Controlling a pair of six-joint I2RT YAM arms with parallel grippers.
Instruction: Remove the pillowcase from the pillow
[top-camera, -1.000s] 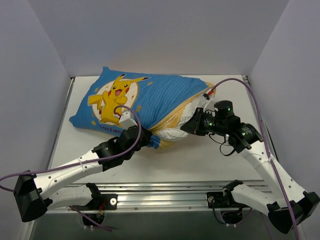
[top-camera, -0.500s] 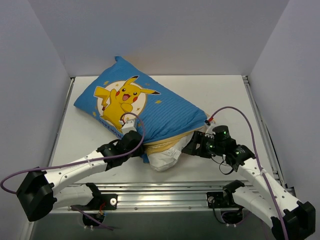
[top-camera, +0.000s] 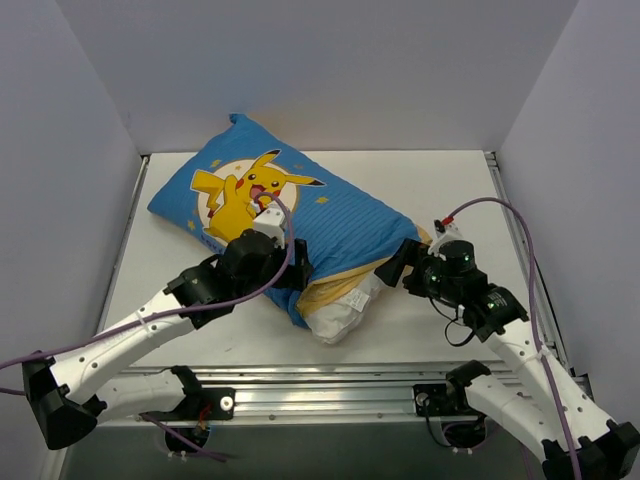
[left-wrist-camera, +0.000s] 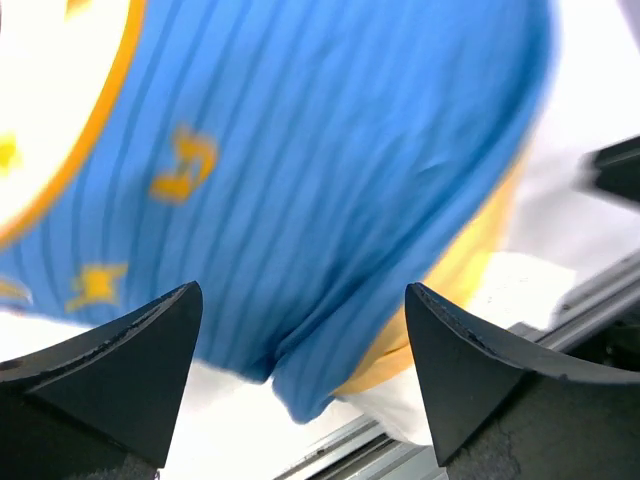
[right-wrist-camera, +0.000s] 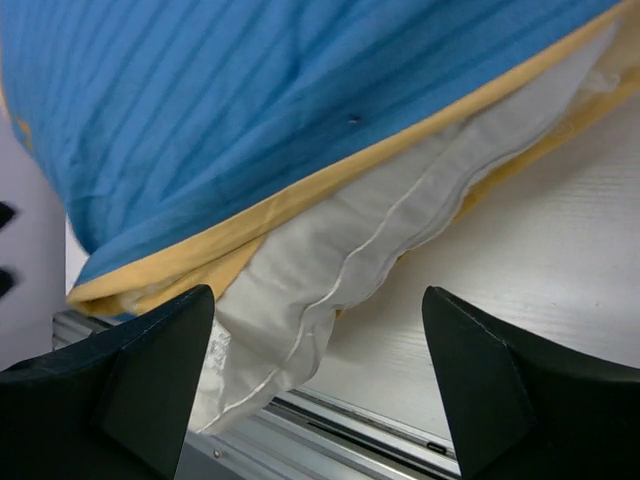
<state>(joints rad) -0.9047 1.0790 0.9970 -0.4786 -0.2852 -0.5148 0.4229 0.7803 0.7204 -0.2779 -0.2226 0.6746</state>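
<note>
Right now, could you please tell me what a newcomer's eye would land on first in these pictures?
The blue pillowcase with its big yellow Pikachu lies diagonally across the table. At its near end the white pillow pokes out past the yellow lining. The left pincer and right pincer stand open on either side of that end.
</note>
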